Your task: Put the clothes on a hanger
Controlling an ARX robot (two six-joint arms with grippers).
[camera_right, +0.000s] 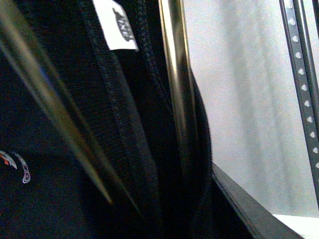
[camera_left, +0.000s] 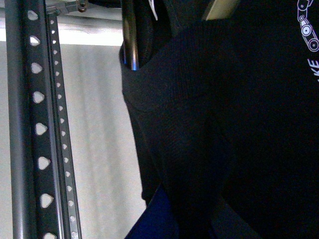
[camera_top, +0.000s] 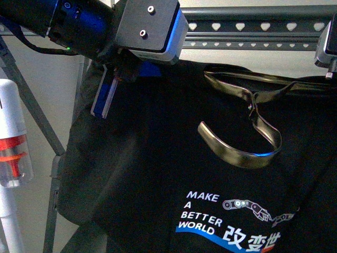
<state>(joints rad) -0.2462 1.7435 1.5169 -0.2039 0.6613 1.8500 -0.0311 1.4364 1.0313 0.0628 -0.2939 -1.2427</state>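
Observation:
I hold the black T-shirt (camera_top: 158,158) up in front of a dark grey rack whose heart-holed rail (camera_top: 253,26) runs along the top. The white "MAKE A BETTER WORLD" print (camera_top: 202,211) faces me, low down. My left gripper (camera_top: 118,79) is shut on the shirt's upper left edge. My right gripper (camera_top: 329,66) is shut on its upper right edge, mostly out of frame. A brass-coloured curved metal hanger (camera_top: 247,153) with a hook sits in the collar. In the left wrist view the shirt (camera_left: 224,124) fills the jaws (camera_left: 192,224) beside the rail (camera_left: 40,129). In the right wrist view the shirt (camera_right: 99,124) and hanger (camera_right: 177,74) hide the gripper (camera_right: 189,214).
A white cylinder with an orange band (camera_top: 13,153) stands at the far left. The rack's slanted side leg (camera_top: 37,110) crosses behind it. A pale wall lies behind the rack. A white neck label (camera_right: 117,25) shows inside the collar.

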